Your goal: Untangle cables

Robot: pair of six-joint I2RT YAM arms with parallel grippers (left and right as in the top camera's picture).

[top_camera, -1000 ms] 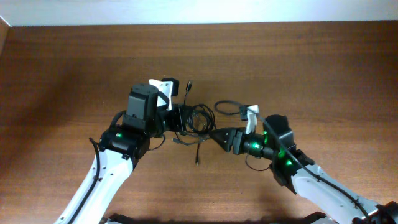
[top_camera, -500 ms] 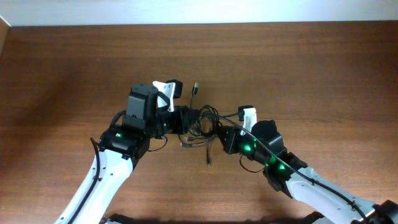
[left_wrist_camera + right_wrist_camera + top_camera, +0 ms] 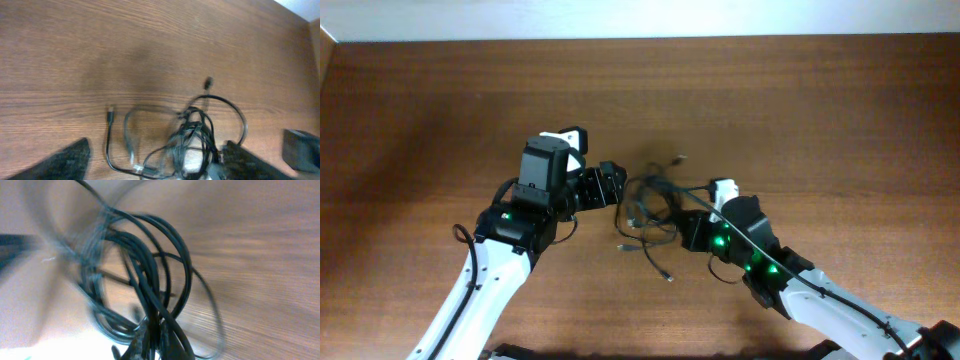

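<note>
The cables (image 3: 648, 205) are thin black cords knotted in one clump mid-table, with loose plug ends trailing out at the far side (image 3: 678, 158) and the near side (image 3: 667, 275). My left gripper (image 3: 613, 186) stands open just left of the clump. In the left wrist view the cables (image 3: 195, 132) lie between its spread fingers (image 3: 65, 162) without being pinched. My right gripper (image 3: 682, 228) is shut on strands at the clump's right side. The right wrist view shows the loops of the cables (image 3: 145, 275) rising from its closed fingertips (image 3: 150, 347).
The brown wooden table (image 3: 800, 110) stretches all round the arms, with a pale wall strip along its far edge (image 3: 640, 18). Each arm's own thicker black cable runs along its white links. A dark part of the right arm (image 3: 300, 150) shows at the lower right of the left wrist view.
My left gripper has opened, let go of the clump and drawn back a little to the left. My right gripper has closed on the clump. The loose plug ends have shifted.
</note>
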